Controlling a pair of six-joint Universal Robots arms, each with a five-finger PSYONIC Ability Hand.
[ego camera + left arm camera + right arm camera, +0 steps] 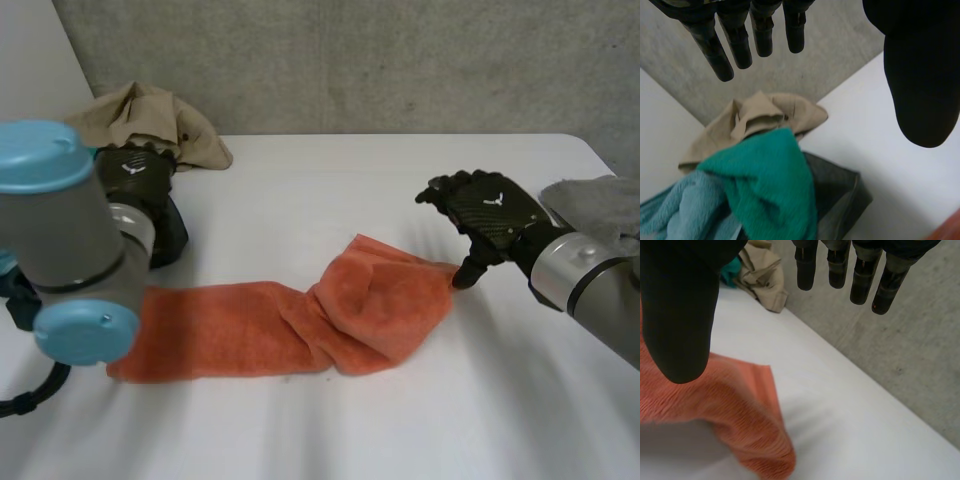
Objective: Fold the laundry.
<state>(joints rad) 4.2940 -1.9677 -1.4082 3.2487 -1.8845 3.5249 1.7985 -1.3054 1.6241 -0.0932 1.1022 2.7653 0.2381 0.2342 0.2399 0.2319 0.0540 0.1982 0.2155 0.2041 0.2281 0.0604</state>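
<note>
At the table's (420, 430) near middle, an orange towel (250, 325) is seen lying unfolded. Its 9 o'clock half is stretched flat as a strip, while its 3 o'clock end is bunched into a loose hump. No clean fold is judged to have been made, so the towel is left to be straightened and folded, and the other laundry after it.

Just at 3 o'clock of the hump, the right hand (487, 212) is held with fingers straight and the thumb well apart from them; nothing is pinched. Its thumb tip is placed at the towel's corner, though contact cannot be told.

Near the strip's 9 o'clock end, on its far side, the left hand (140, 180) is held likewise, fingers straight and spread from the thumb, with nothing grasped.

Farther off, at 11 o'clock, a pile (765, 190) of beige, green, blue and dark cloths is heaped unfolded just beyond the left hand. At 2 o'clock, a grey cloth (600, 200) is lying by the table's edge.
</note>
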